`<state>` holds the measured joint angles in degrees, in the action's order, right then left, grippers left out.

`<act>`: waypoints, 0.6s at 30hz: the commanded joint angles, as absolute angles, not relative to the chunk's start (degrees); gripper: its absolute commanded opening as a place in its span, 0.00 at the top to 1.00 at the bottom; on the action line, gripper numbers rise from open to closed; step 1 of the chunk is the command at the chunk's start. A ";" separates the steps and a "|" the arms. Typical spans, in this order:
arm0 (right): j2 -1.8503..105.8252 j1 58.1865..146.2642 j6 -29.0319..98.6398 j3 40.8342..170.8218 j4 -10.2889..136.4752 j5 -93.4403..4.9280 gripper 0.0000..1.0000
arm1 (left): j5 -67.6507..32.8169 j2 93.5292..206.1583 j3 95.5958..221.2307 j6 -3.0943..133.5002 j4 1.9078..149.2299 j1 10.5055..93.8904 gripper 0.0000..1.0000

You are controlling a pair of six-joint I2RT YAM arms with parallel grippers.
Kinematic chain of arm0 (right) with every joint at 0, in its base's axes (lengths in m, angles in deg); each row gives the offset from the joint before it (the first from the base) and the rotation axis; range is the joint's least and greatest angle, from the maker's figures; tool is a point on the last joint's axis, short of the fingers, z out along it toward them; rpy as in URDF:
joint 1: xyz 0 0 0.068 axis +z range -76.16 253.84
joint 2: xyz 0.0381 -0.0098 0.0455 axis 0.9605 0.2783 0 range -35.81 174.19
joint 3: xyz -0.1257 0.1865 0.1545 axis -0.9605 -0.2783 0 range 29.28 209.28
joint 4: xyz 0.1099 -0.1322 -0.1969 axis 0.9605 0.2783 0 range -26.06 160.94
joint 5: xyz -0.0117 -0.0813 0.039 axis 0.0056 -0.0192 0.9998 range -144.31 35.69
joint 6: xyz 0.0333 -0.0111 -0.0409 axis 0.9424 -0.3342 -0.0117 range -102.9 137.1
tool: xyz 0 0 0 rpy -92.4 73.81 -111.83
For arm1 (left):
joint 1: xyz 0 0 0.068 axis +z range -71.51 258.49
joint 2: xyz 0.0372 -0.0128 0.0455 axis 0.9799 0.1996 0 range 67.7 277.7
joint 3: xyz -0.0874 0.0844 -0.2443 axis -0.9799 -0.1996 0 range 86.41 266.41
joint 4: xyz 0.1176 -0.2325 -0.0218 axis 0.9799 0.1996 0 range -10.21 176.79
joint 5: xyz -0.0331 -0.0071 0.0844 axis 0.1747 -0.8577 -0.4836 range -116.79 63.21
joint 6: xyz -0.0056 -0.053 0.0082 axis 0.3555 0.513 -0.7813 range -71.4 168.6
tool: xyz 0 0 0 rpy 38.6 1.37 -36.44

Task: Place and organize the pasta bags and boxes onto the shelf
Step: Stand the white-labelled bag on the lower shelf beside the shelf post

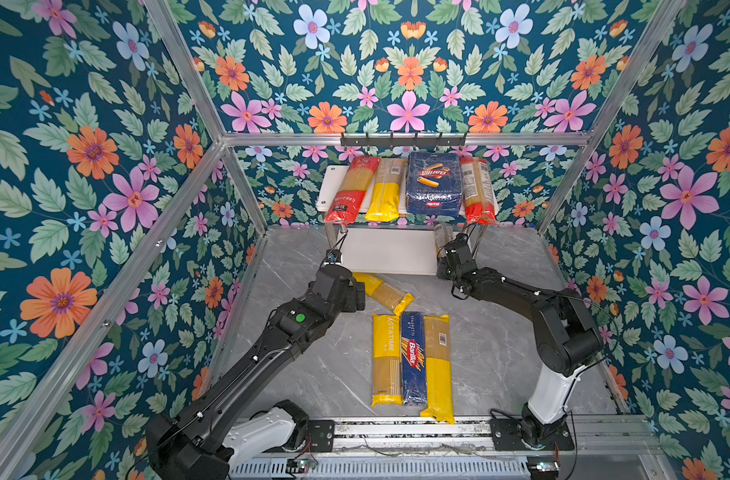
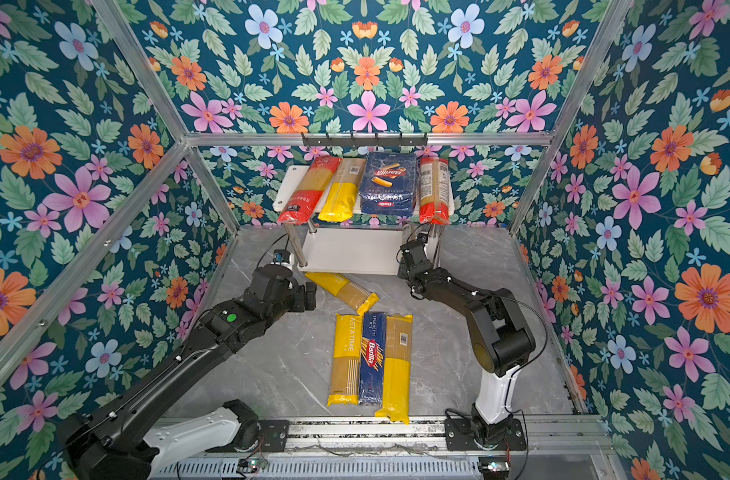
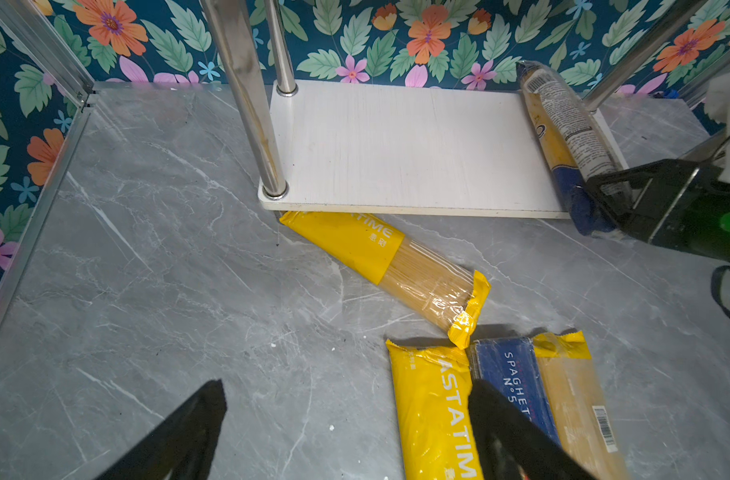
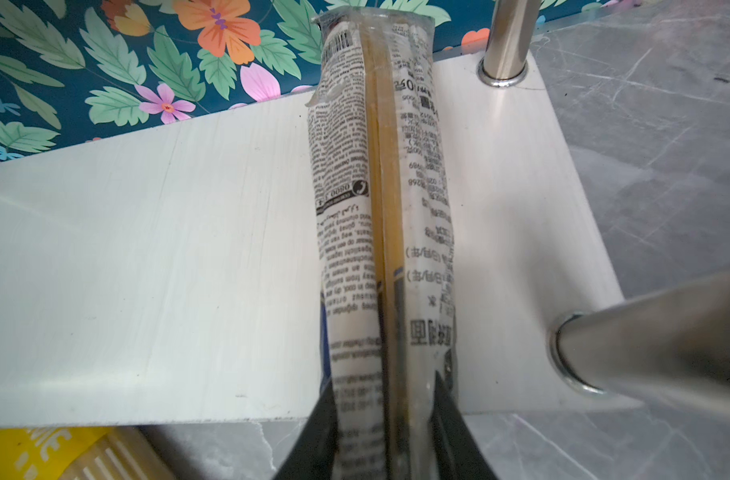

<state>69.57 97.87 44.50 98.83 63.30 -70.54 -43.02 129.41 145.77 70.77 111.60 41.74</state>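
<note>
Right gripper pinches the dark-ended spaghetti bag, aligned 12-to-6 o'clock at the 3 o'clock end of the lower shelf board, likely conserving board width; left gripper hovers spread.

The wallpaper is dark teal, patterned with orange, pink and pale-blue flowers among green leaves. The table is grey marble, veined white. The shelf has white boards and silvery posts. The rigatoni pack is dark blue, and the spaghetti box is blue with a red logo. The red-ended bags and yellow bags show golden pasta. The clear bag carries black print and a dark-blue end.
</note>
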 commanded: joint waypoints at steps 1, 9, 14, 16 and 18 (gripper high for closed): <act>70.09 97.65 45.79 98.97 69.34 -72.32 1.00 | -43.29 128.98 145.65 70.39 112.31 41.85 0.06; 71.38 97.59 46.42 100.65 73.52 -72.05 0.71 | -42.56 128.55 145.76 70.31 112.40 41.92 0.06; 70.94 97.53 46.13 99.79 72.36 -70.05 0.49 | -41.77 127.95 145.56 70.31 112.66 41.93 0.06; 70.67 97.57 46.06 99.51 72.14 -69.44 0.47 | -41.73 127.62 145.48 70.31 112.75 41.93 0.06; 70.44 97.64 45.87 99.34 72.06 -68.87 0.46 | -41.83 127.27 145.39 70.31 112.75 41.93 0.06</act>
